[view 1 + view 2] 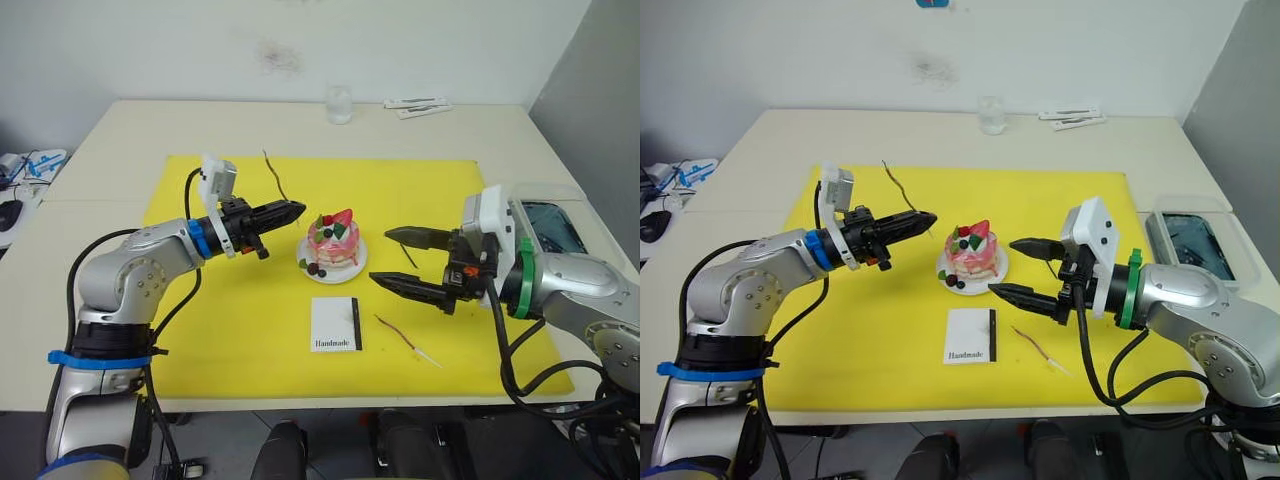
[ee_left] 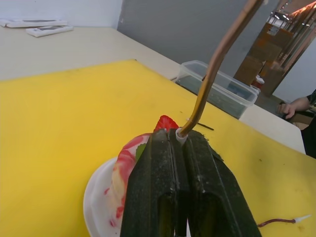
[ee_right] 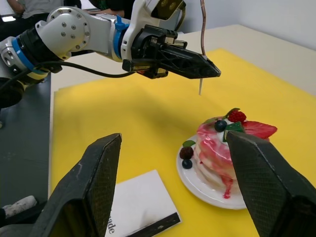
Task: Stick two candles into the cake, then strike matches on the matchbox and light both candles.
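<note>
A yellow mat (image 1: 250,330) covers a pale table (image 1: 120,130) against a white wall. The left gripper (image 1: 296,210), fingers pinched on a candle (image 1: 274,175) that stands upright, hovers just left of the cake (image 1: 333,242). The matchbox (image 1: 336,324) lies in front of the cake, the other candle (image 1: 406,339) to its right. The right gripper (image 1: 385,257) hangs partly open and empty beside the cake.

bright even overhead light, soft faint shadows on yellow mat (image 1: 220,330); wrist views blurred up close.
</note>
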### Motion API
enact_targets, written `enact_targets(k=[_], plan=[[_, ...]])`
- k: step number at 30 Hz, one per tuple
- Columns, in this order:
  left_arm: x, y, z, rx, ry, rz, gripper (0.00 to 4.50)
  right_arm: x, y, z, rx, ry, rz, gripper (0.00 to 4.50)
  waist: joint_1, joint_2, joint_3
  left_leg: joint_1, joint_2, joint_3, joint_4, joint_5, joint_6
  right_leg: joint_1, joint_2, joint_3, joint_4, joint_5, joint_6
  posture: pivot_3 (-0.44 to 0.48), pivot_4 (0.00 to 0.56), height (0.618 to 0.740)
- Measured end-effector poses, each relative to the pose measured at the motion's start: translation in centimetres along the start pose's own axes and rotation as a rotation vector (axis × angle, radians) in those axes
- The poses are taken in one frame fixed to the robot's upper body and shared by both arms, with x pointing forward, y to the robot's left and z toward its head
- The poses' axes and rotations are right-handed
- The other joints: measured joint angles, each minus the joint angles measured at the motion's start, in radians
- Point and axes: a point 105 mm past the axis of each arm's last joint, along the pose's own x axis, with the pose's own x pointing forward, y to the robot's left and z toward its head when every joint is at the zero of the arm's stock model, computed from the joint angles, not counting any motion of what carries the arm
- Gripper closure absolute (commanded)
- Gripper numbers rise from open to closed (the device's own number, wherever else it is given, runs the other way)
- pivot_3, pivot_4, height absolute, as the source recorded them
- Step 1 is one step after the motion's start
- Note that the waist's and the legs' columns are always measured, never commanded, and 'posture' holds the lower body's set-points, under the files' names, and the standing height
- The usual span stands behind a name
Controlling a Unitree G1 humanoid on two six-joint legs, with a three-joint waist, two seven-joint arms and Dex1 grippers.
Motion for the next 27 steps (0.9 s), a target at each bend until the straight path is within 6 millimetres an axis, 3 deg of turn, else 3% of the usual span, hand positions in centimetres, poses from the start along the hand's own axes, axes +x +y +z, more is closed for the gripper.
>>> enact_targets(k=[27], plan=[[2.0, 1.5, -2.0, 0.033, 0.001, 0.021, 4.50, 0.6, 0.3, 0.2, -0.014, -0.014, -0.012, 1.01, 0.001, 0.000, 0.000, -0.001, 0.000, 0.000, 0.008, 0.000, 0.000, 0.001, 0.000, 0.000, 0.003, 0.002, 0.002, 0.000, 0.150, 0.740]])
